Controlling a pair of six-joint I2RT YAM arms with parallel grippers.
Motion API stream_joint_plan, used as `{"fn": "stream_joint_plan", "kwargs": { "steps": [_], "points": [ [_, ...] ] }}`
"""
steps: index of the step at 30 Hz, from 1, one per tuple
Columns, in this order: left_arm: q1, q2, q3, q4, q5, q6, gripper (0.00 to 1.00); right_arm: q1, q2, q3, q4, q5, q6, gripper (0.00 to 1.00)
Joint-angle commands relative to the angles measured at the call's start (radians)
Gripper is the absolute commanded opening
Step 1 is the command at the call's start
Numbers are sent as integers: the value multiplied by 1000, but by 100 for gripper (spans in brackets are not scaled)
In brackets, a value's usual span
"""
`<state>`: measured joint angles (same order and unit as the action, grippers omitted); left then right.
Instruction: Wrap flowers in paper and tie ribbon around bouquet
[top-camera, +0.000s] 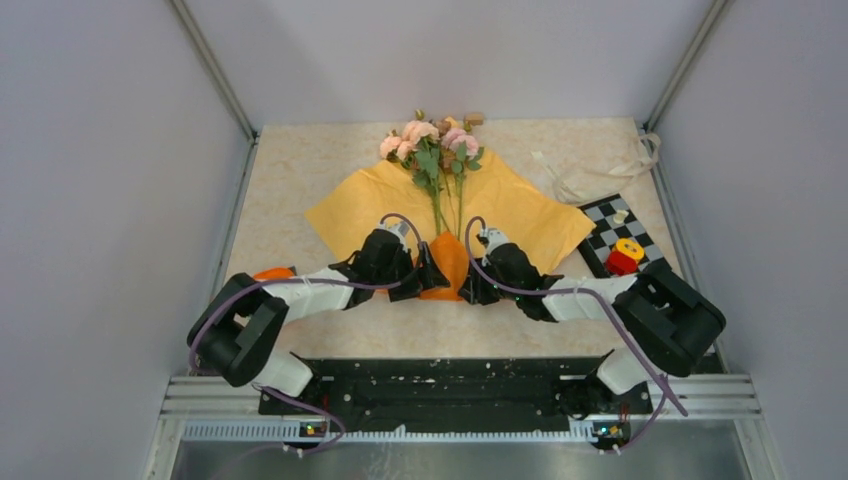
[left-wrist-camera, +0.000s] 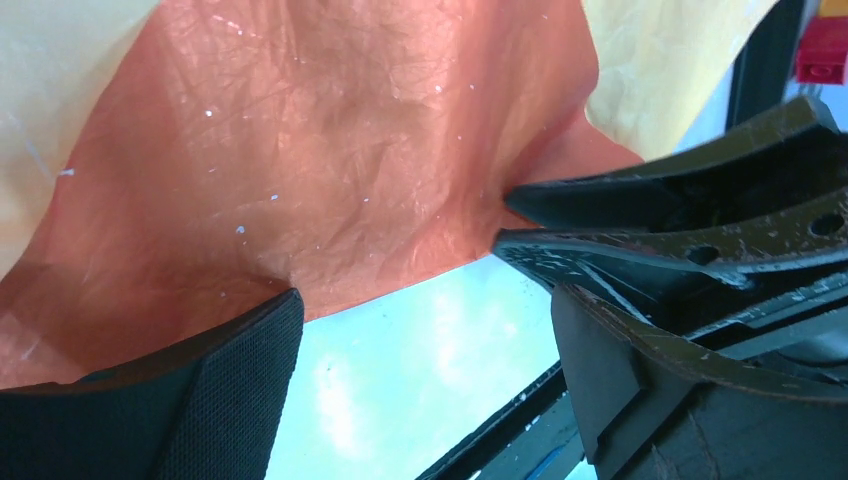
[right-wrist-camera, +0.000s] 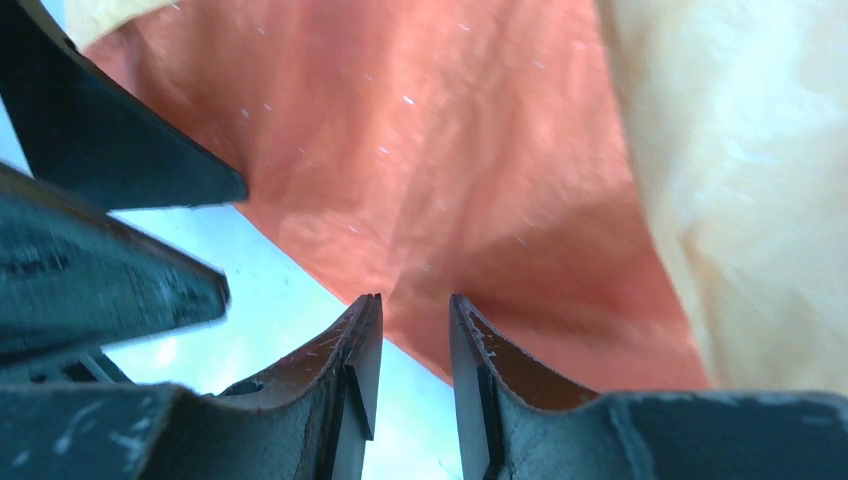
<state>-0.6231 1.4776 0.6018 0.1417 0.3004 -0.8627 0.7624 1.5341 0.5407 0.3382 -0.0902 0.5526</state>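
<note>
Small orange object (top-camera: 272, 272): lies at the table's (top-camera: 300, 180) left side, just beside the left arm.

Left gripper (top-camera: 432, 271): jaws stand fully apart and grasp nothing; in the left wrist view the left gripper (left-wrist-camera: 425, 310) frames the raised flap of the paper (left-wrist-camera: 350, 150) without closing on it.

The paper (top-camera: 520, 215): lies spread at the table's centre, pale yellow-orange face up; the near corner is folded up between the two grippers and shows its glossy bright orange face, crinkled and speckled with glints.

The flowers (top-camera: 432, 150): lie along the paper's centre line; the pale pink and cream blooms and green leaves reach past the far edge, and the thin green stems run toward the orange flap.

Right gripper (top-camera: 478, 287): in the right wrist view the right gripper (right-wrist-camera: 412, 305) has its fingers only narrowly apart, with the flap's edge at the gap; whether they clamp the paper (right-wrist-camera: 480, 150) cannot be told.

The ribbon (top-camera: 645, 152): lies in loose cream loops at the far right, apart from the paper.

Checkerboard (top-camera: 600, 235): lies at the right edge; a red-and-yellow object (top-camera: 625, 257) rests on it.
</note>
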Motion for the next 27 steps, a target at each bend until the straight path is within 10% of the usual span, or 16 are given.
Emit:
{"fn": "stream_joint_plan", "kwargs": {
  "steps": [1,16,27],
  "points": [
    [7,-31,-24,-181,-119,-11,99,-6,-113,-58,-84,64,21,33],
    [8,-118,-131,-158,-150,-57,99,-29,-433,-296,-261,188,115,30],
    [8,-146,-152,-156,-124,-84,99,-6,-496,-34,-283,97,22,22]
  ]
}}
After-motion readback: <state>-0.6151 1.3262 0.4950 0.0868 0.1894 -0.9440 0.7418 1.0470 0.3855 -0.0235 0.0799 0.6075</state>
